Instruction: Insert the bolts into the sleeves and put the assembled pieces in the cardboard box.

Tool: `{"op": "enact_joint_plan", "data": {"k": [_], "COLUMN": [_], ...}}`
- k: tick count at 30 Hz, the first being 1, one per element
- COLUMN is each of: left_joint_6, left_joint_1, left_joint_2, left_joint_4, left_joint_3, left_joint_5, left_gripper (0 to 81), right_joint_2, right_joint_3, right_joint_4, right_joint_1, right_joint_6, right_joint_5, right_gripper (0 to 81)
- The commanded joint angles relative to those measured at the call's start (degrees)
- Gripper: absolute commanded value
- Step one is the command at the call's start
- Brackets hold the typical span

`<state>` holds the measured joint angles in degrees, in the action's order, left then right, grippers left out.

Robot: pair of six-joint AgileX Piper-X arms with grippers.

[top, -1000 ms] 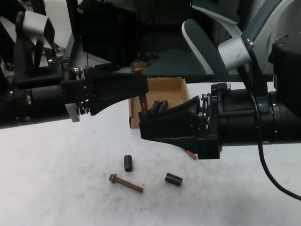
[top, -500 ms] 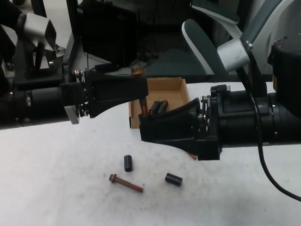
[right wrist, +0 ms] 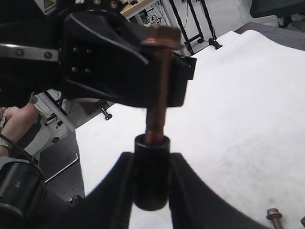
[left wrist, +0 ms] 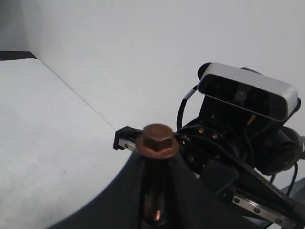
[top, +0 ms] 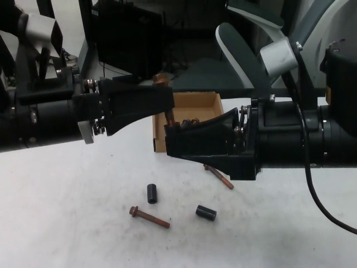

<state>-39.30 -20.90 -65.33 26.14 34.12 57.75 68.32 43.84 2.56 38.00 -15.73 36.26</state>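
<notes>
My left gripper [top: 169,106] is shut on a copper bolt [top: 162,82], held upright with its hex head [left wrist: 157,140] on top. Right below it, my right gripper [right wrist: 151,183] is shut on a black sleeve [right wrist: 151,171], and the bolt's shaft [right wrist: 160,86] enters the sleeve's top. Both grippers meet in the air in front of the cardboard box [top: 192,101], which holds assembled pieces [top: 188,121]. On the white table lie a loose bolt [top: 149,216], two loose sleeves [top: 151,193] [top: 206,212] and another bolt [top: 219,176] under the right gripper [top: 167,137].
The right arm's wrist camera [left wrist: 248,93] faces my left gripper closely. A loose bolt head [right wrist: 272,213] lies on the table below. Dark stands and a chair [top: 240,56] are behind the bench. Bare tabletop spreads at the front left [top: 61,223].
The right arm has risen a little, so the bolt lying under it shows more. The left gripper with its bolt has barely shifted.
</notes>
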Motion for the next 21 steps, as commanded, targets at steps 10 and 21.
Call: {"op": "enact_joint_plan", "data": {"k": [10, 21], "left_joint_6": [-0.3, 2.5], "left_joint_1": [-1.1, -4.8], "left_joint_2": [0.6, 0.6], "left_joint_4": [-0.9, -4.5], "left_joint_3": [0.1, 0.1], "left_joint_5": [5.5, 1.9], "left_gripper": [0.8, 0.8], "right_joint_2": [-0.7, -0.7], "right_joint_3": [0.8, 0.8], "right_joint_4": [2.8, 1.3], "right_joint_1": [-0.4, -0.4], "right_joint_6": [0.7, 0.3], "right_joint_5": [-0.3, 0.1], "right_gripper": [0.0, 0.0]}}
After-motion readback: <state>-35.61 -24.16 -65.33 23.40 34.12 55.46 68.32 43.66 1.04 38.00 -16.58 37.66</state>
